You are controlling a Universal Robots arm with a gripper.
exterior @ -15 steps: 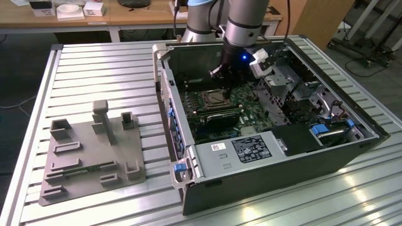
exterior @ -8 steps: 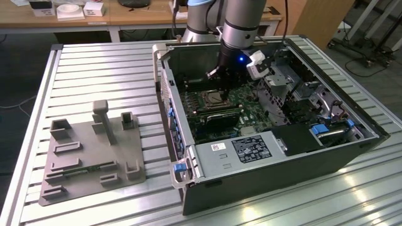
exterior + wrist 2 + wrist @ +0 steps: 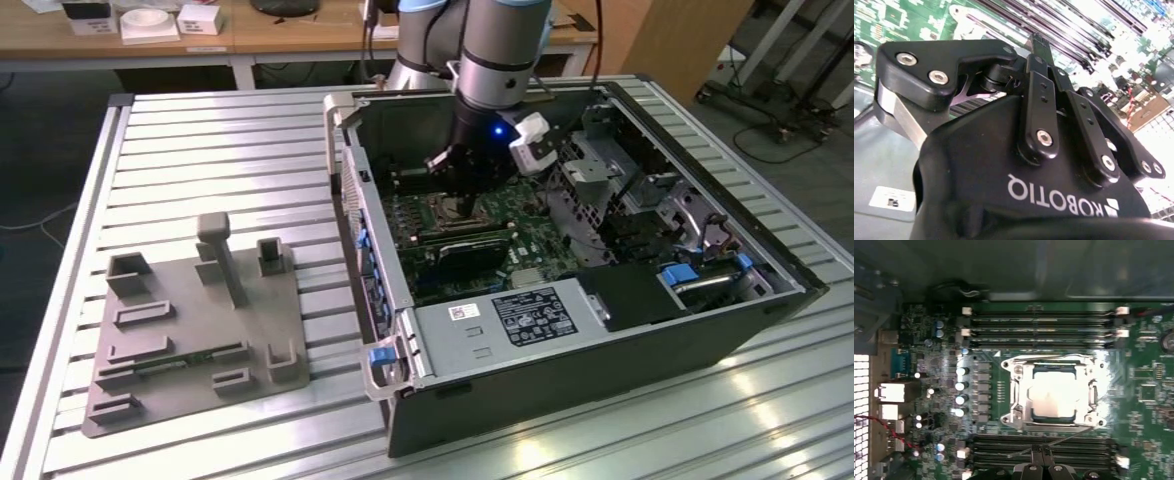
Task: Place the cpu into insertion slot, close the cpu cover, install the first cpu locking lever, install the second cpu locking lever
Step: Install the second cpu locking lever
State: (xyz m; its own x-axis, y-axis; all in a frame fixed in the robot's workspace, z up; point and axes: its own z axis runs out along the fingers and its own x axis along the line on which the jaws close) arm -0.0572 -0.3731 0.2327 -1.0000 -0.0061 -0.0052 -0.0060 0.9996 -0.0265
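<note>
My claw [image 3: 1041, 456] is pinched shut on nothing, hovering over the memory slots [image 3: 1044, 447] just beside the socket [image 3: 1019, 390]. The cpu [image 3: 1054, 396] sits in it, cover [image 3: 1054, 362] down.

The board [image 3: 939, 370] is seen as green, dotted with small silver capacitors, and is crossed by long black memory slots [image 3: 1044, 322] with white end clips. The cpu [image 3: 1054, 397] is shown pale silvery-grey, framed by a shiny silver cover [image 3: 1016, 390]. The gripper [image 3: 1041, 47] is coloured matte black with silver screws. The case [image 3: 601, 370] is rendered black with blue tabs. The tabletop [image 3: 214, 160] is striped in silver-grey ribs, and a plain grey fixture [image 3: 187, 330] is seen on it.
</note>
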